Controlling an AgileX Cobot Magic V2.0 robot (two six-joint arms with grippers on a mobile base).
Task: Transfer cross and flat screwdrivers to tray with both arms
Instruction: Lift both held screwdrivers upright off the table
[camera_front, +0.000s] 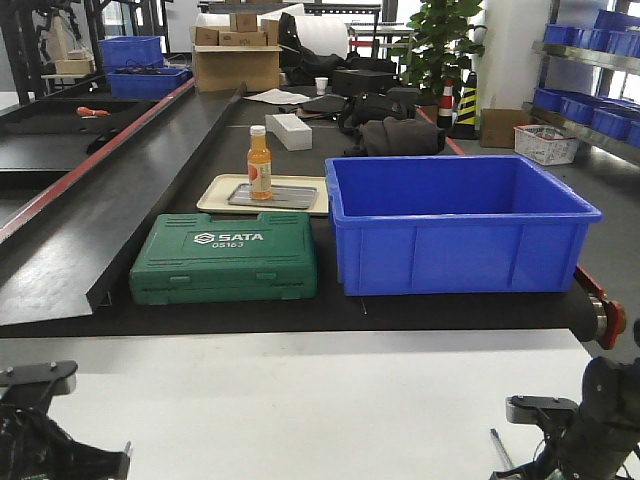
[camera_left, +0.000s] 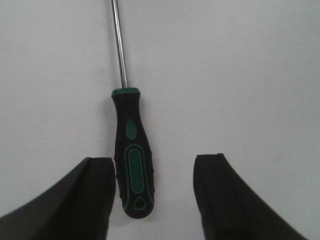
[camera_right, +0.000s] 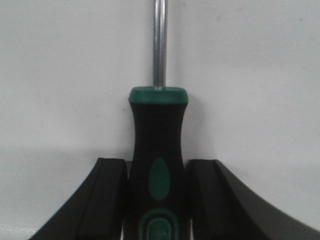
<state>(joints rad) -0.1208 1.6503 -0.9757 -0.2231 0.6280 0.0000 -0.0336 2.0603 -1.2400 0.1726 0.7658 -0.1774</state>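
One screwdriver (camera_left: 132, 160) lies on the white table, black handle with green collar, thin shaft pointing away. My left gripper (camera_left: 155, 197) is open around its handle end, which lies close to the left finger (camera_left: 85, 200) and well clear of the right one. The other screwdriver (camera_right: 158, 150) sits between the fingers of my right gripper (camera_right: 157, 200), which is shut on its handle; its shaft tip (camera_front: 497, 447) shows at the bottom right of the front view. The grey metal tray (camera_front: 285, 197) rests far off on the black belt.
An orange bottle (camera_front: 260, 162) stands on the grey tray, which lies in a cream plastic tray (camera_front: 215, 195). A green SATA case (camera_front: 225, 257) and a deep blue crate (camera_front: 455, 225) stand along the belt's near edge, between me and the tray.
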